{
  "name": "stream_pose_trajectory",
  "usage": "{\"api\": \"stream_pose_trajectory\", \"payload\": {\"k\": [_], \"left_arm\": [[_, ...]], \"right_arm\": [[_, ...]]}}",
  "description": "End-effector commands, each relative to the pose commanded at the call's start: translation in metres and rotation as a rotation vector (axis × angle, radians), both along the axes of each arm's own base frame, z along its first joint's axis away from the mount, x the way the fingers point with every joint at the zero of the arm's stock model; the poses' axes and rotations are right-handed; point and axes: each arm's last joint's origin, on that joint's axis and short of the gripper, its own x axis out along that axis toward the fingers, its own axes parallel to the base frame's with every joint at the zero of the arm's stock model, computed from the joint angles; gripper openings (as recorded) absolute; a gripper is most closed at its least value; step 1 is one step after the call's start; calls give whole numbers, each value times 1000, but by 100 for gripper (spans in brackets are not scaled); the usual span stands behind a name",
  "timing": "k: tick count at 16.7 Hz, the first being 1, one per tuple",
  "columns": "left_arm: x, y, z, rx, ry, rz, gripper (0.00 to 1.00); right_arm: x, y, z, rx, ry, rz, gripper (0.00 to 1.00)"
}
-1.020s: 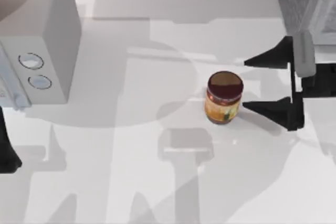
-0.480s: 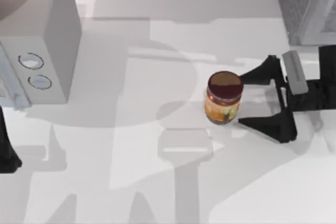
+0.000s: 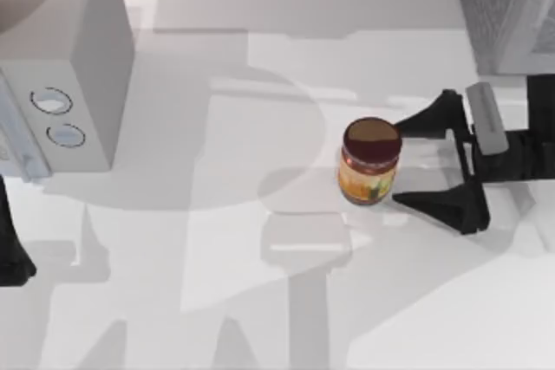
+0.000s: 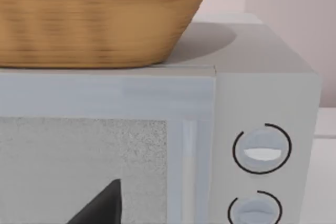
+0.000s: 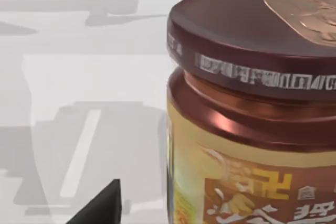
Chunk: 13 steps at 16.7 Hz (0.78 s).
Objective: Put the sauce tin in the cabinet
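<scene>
Wicker basket [image 4: 100, 17] atop dialled box [image 4: 262, 103]

The sauce tin [image 3: 370, 165] has a glossy maroon lid with a metallic sheen, a coppery shining neck, and a smooth printed paper-like label. The cabinet [image 3: 501, 6] has rough, speckled grey sides. The table [image 3: 260, 301] is smooth, matt white. The basket [image 4: 100, 19] is woven, wicker-like. The right gripper [image 3: 397, 162] has matt black fingers.
</scene>
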Motion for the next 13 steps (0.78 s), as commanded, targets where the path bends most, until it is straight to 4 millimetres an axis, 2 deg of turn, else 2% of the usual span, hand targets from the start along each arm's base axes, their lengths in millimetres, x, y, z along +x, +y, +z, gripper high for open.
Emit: {"api": "stream_pose_trajectory", "payload": {"k": [4, 13], "left_arm": [[0, 0, 0, 0, 0, 0, 100], [0, 0, 0, 0, 0, 0, 100]], "right_arm": [[5, 10, -4, -1, -1, -2, 100], [0, 55, -6, 0, -1, -2, 100]]}}
